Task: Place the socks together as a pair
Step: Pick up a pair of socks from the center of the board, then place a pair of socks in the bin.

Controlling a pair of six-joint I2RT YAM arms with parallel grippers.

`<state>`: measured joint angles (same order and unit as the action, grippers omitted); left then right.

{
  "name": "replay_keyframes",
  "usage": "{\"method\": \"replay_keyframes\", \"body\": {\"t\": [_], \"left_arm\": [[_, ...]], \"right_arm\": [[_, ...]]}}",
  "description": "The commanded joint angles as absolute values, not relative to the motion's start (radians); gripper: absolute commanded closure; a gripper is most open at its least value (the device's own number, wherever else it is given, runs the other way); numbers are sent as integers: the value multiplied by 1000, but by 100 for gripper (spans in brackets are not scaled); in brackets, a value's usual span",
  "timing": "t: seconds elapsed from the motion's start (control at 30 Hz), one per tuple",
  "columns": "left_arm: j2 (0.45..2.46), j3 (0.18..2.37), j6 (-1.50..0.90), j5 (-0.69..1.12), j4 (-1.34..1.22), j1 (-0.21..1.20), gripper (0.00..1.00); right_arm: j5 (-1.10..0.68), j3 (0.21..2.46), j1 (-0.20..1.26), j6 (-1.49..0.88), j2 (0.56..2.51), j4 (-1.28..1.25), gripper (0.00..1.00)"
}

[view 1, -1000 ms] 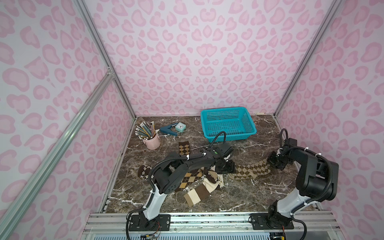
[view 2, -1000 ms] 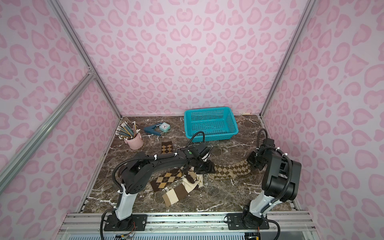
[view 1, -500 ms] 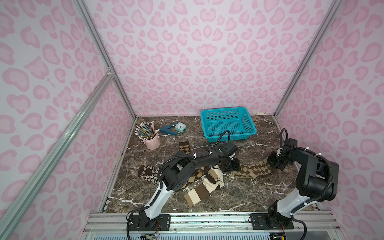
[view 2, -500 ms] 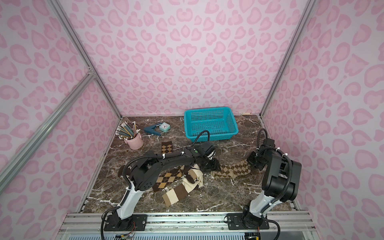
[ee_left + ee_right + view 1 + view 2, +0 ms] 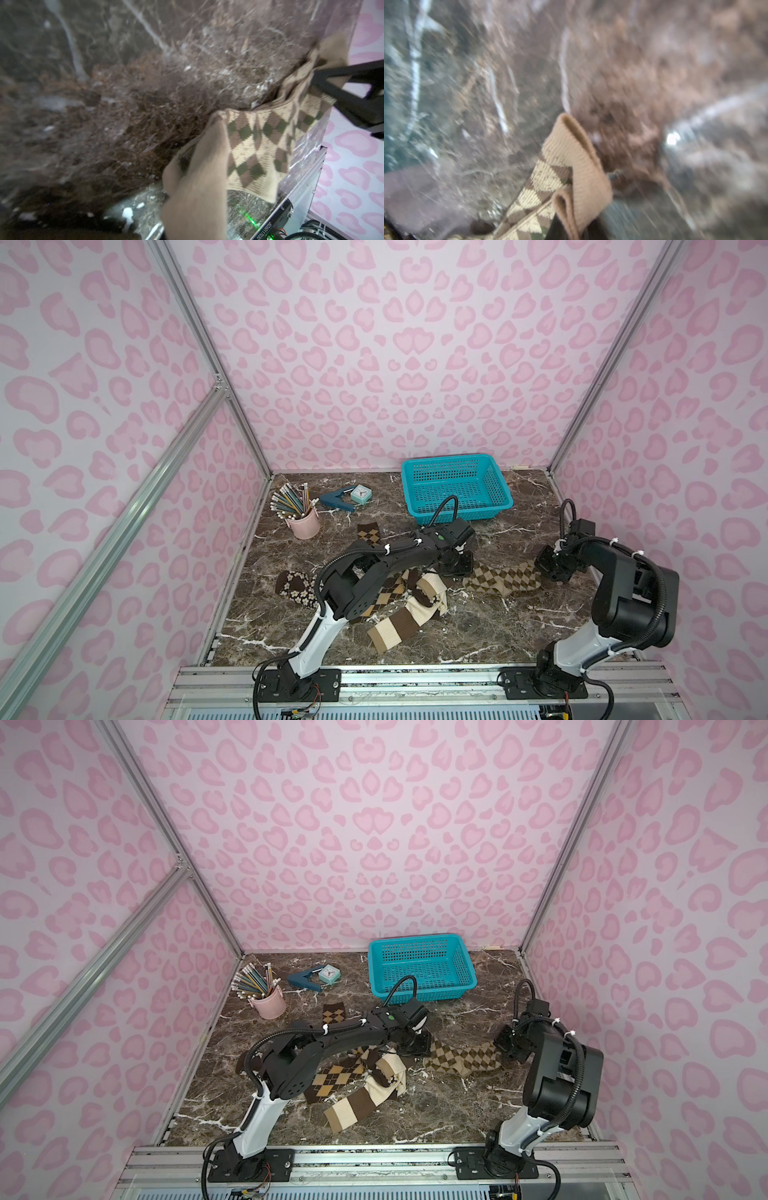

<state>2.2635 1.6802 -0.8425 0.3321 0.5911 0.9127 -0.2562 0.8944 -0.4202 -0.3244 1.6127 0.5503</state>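
Observation:
A tan sock with brown and green argyle diamonds [image 5: 503,578] [image 5: 465,1058] lies stretched on the marble floor between my two grippers. My left gripper [image 5: 457,568] [image 5: 415,1046] is shut on its plain tan left end [image 5: 197,187]. My right gripper [image 5: 548,568] [image 5: 509,1046] is shut on its folded ribbed cuff [image 5: 577,166]. Under my left arm lies a heap of socks: an orange-brown argyle one [image 5: 390,589], a cream-and-brown striped one [image 5: 399,622] and a dark brown one with cream flowers [image 5: 295,587]. One end of a dark argyle sock [image 5: 369,531] shows farther back.
A teal basket [image 5: 457,485] stands at the back, just behind my left wrist. A pink cup of pencils [image 5: 303,522], a blue stapler [image 5: 336,502] and a small clock [image 5: 360,494] sit at the back left. Pink patterned walls close in three sides.
My left gripper has edged slightly farther back onto the argyle sock's left end and closed on it. The right gripper has kept its grip and place.

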Motion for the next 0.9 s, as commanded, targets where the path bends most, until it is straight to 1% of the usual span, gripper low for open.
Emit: {"method": "replay_keyframes", "body": {"t": [0.0,0.13,0.27,0.37,0.43,0.57,0.63,0.87], "left_arm": [[2219,1728,-804,319,556,909,96],[2180,1799,-788,322,576,895,96],[2145,1874,-766,315,617,864,96],[2093,1894,-757,283,629,819,96],[2063,1897,-756,274,624,770,96],[2066,1949,-724,257,652,682,96],[2092,2000,-708,253,666,642,97],[2273,2249,-680,244,724,534,97]], "right_arm": [[-272,905,-420,-335,1546,600,99],[-342,939,-407,-359,1445,622,100],[-387,1007,-351,-401,1378,642,100],[-443,1080,-322,-463,1350,613,100],[-481,1157,-297,-508,1365,588,100],[-510,1406,-202,-522,1496,604,100],[-512,1549,-154,-528,1598,609,100],[-496,1966,-54,-552,1955,631,100]]}}
